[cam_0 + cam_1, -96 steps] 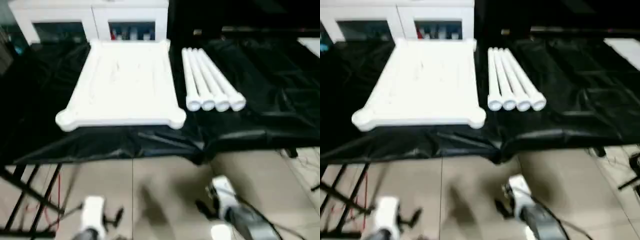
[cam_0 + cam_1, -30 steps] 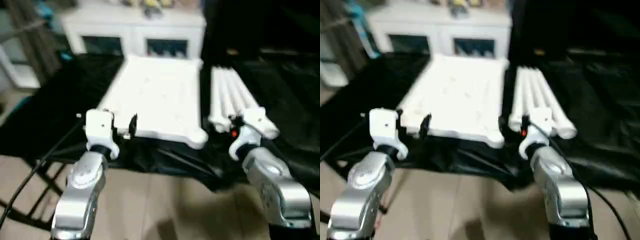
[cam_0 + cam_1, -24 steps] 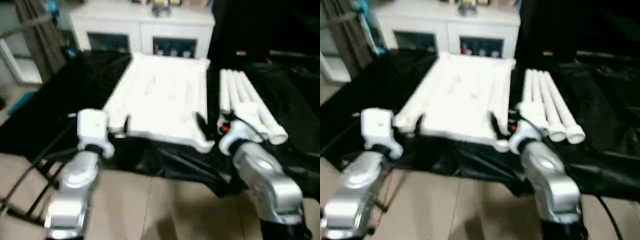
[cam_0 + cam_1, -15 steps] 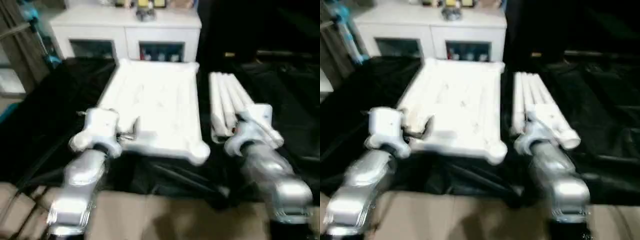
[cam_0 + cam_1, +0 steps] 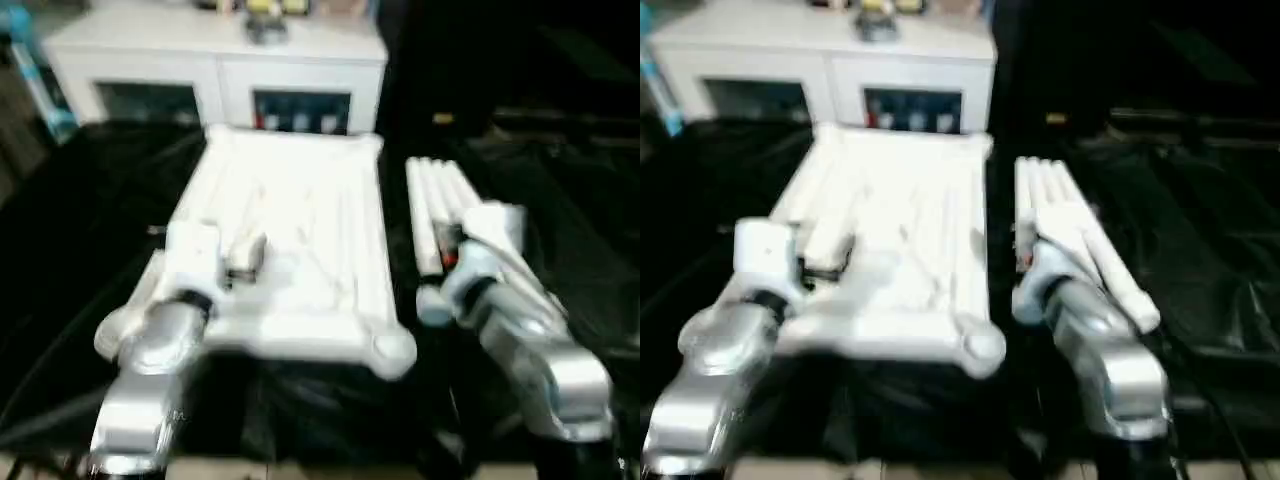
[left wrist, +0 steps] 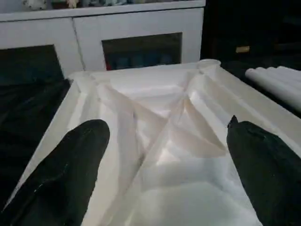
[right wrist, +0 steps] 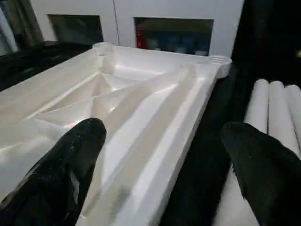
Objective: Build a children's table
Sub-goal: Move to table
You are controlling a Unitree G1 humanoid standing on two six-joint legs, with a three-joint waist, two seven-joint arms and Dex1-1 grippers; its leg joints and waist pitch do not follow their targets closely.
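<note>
The white tabletop [image 5: 300, 230] lies underside up on the black-covered bench, its ribs and rounded corner sockets [image 5: 393, 347] showing. Several white tube legs [image 5: 432, 205] lie side by side just to its right. My left gripper [image 6: 164, 127] hovers over the tabletop's near left part [image 5: 243, 258], open, with nothing between its black fingers [image 6: 70, 174]. My right gripper [image 7: 162, 129] is open too, straddling the gap between the tabletop's right edge [image 7: 188, 122] and the legs [image 7: 263, 108]; in the left eye view it sits over the legs' near ends [image 5: 450, 245].
A white cabinet [image 5: 215, 70] with glass doors stands behind the bench, close to the tabletop's far edge. Black cloth [image 5: 80, 220] covers the bench on both sides. A strip of floor [image 5: 300, 470] shows below the bench's front edge.
Both arms have risen from below the bench edge and reached forward, the left over the tabletop, the right over the legs. The camera has also tilted and come closer.
</note>
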